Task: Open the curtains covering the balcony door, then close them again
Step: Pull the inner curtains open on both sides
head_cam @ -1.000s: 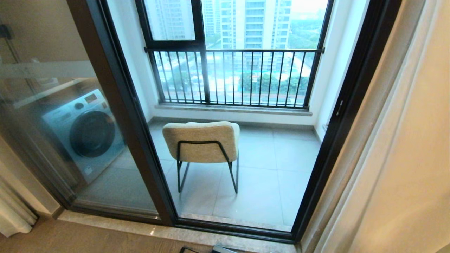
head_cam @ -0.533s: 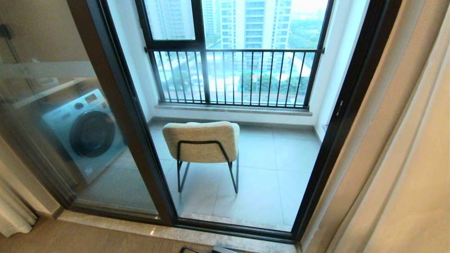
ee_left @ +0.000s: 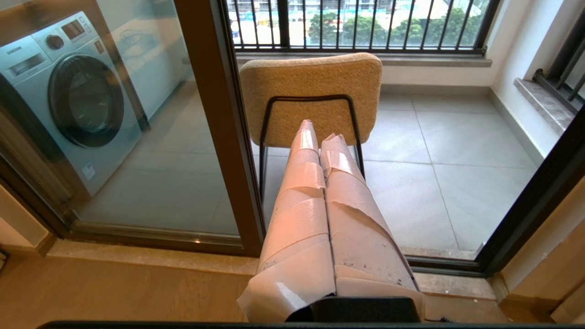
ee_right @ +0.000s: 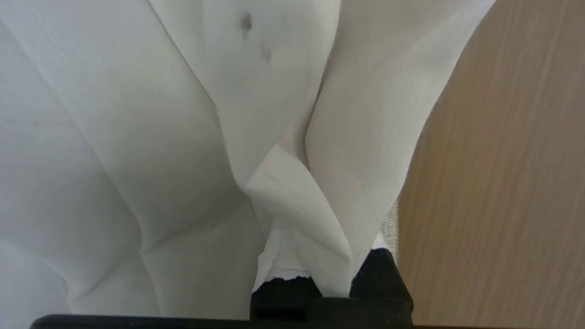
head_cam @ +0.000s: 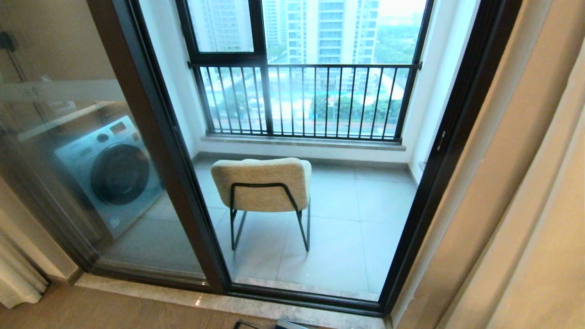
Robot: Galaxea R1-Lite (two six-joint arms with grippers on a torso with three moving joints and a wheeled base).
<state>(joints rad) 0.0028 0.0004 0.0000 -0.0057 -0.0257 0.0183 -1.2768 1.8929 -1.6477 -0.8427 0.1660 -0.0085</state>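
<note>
The right tool (ee_right: 315, 192), its fingers wrapped in white tape, is buried in a fold of thin white see-through curtain fabric (ee_right: 137, 137); the cloth bunches between and over the fingers, which are pressed narrow on it. Pale wood-grain flooring (ee_right: 502, 183) shows beside the fabric in the right wrist view. This tool lies outside the head view.

The left tool (ee_left: 320, 132), two long fingers bound in cream tape, is closed tip to tip and holds nothing. It points toward the balcony, hanging in the air on the room side of the stone threshold (ee_left: 151, 258).

Beyond it stands the balcony door (head_cam: 169, 151), tall glass panels in a dark brown-black metal frame with a frosted band across the left pane. The heavy cream-beige woven curtains (head_cam: 525, 205) hang gathered at the right edge of the head view, beside the door frame and leaving the glass uncovered; a white pleated bunch (head_cam: 18, 278) sits at the far lower left.

Through the doorway, a beige upholstered chair on a thin black metal frame (head_cam: 263, 185) stands on grey floor tiles (head_cam: 356, 219), its back toward the room. A silver front-loading washing machine (head_cam: 109, 171) sits behind the left pane. At the far side, a black-framed outer window with vertical railing bars (head_cam: 301, 100) looks onto high-rise buildings.
</note>
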